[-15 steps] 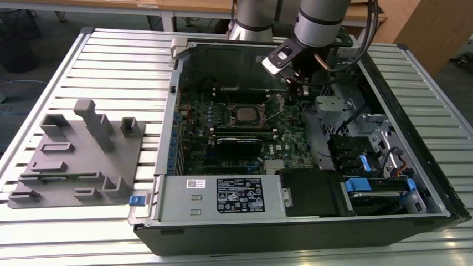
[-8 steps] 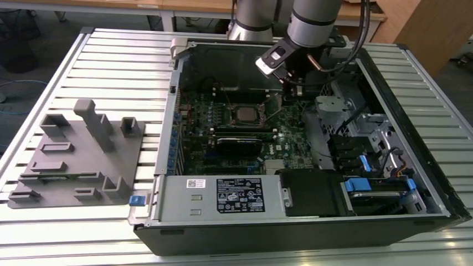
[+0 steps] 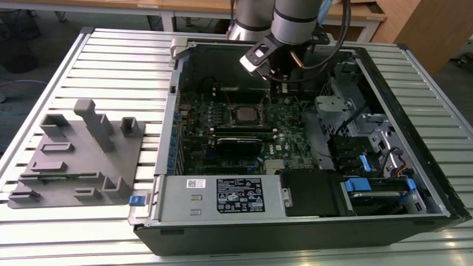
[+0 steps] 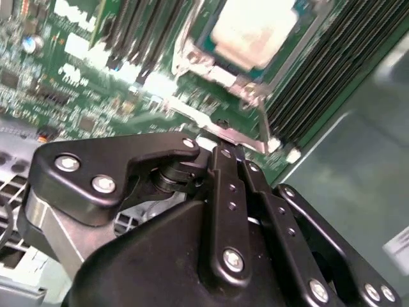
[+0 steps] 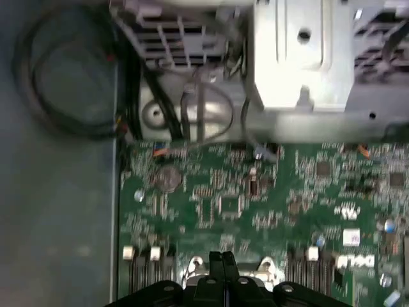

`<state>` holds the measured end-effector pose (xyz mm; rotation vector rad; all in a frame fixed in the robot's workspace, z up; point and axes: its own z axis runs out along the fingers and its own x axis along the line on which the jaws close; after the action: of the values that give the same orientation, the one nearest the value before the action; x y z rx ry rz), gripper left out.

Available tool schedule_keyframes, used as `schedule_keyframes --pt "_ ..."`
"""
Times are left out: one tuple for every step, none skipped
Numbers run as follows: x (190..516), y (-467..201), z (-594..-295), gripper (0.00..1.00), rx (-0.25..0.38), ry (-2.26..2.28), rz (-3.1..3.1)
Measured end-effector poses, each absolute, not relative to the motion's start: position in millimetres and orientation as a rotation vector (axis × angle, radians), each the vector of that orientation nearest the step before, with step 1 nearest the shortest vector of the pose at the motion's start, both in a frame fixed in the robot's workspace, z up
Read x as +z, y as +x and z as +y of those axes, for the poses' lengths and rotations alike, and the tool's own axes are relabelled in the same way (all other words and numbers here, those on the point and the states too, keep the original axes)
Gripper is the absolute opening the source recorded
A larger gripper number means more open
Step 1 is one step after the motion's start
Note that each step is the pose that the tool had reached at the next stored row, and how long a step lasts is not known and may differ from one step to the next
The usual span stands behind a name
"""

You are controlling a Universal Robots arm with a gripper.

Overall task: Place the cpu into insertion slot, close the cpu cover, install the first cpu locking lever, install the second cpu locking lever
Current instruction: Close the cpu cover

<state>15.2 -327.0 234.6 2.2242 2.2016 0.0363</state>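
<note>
1. End effector [image 3: 277,77] is hanging inside the open computer case [image 3: 296,235], just past the cpu [image 3: 244,114] on the side toward the silver metal cage, with the arm [image 3: 296,22] reaching down to it from above.
2. Its black fingers [image 4: 214,185] are sitting pressed together with basically no gap. You can see this in both wrist views, and the first wrist view shows the tips [image 5: 222,258] meeting in a thin line.
3. A thin silver bar [image 4: 192,116] is running right past those tips, on the side facing the cpu. Honestly I can't tell if the fingers are pinching it, touching it or just hovering over it.
4. That cpu, dull silver top and all, is sitting in the insertion slot [image 4: 208,48] on the green board [image 5: 217,204].
5. Around the cpu, the cpu cover [image 4: 186,62] is lying as a silver frame with the chip showing through its window. It's looking flat to me.
6. Long black slots [image 4: 332,70] are running along both sides of the cpu.
7. Further from the cpu, past the end effector, a round coin battery [image 5: 168,179] is sitting on the board and a silver metal cage [image 5: 300,51] is standing beyond the board's edge.
8. Well away from the cpu, outside the case on the exterior view's left, a grey fixture block [image 3: 74,155] is sitting on the slatted worktop [image 3: 111,66].
</note>
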Motion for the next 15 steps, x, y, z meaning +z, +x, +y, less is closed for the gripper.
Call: schedule_keyframes --pt "234.4 11.4 -325.9 0.11 0.036 2.223 2.201" --pt "234.2 7.2 -324.7 0.11 0.035 2.222 2.2" --pt "233.9 3.3 -323.6 0.11 0.034 2.221 2.199" --pt "233.7 -0.7 -322.6 0.11 0.034 2.22 2.198" --pt "233.4 -4.5 -321.5 0.11 0.033 2.219 2.197" --pt "233.1 -8.6 -320.6 0.11 0.032 2.219 2.196" --pt "232.9 -12.3 -319.8 0.11 0.032 2.218 2.195" --pt "232.7 -15.0 -319.3 0.11 0.031 2.217 2.195" --pt "232.7 -15.6 -319.3 0.11 0.031 2.217 2.195" --pt "232.7 -15.6 -319.3 0.11 0.031 2.217 2.195" --pt "232.6 -15.6 -319.3 0.11 0.031 2.217 2.195" --pt "232.7 -15.6 -319.3 0.11 0.031 2.217 2.195" --pt "232.7 -15.6 -319.3 0.11 0.031 2.217 2.195" --pt "232.7 -15.6 -319.2 0.11 0.031 2.217 2.195" --pt "232.5 -15.6 -319.2 0.11 0.029 2.218 2.196"
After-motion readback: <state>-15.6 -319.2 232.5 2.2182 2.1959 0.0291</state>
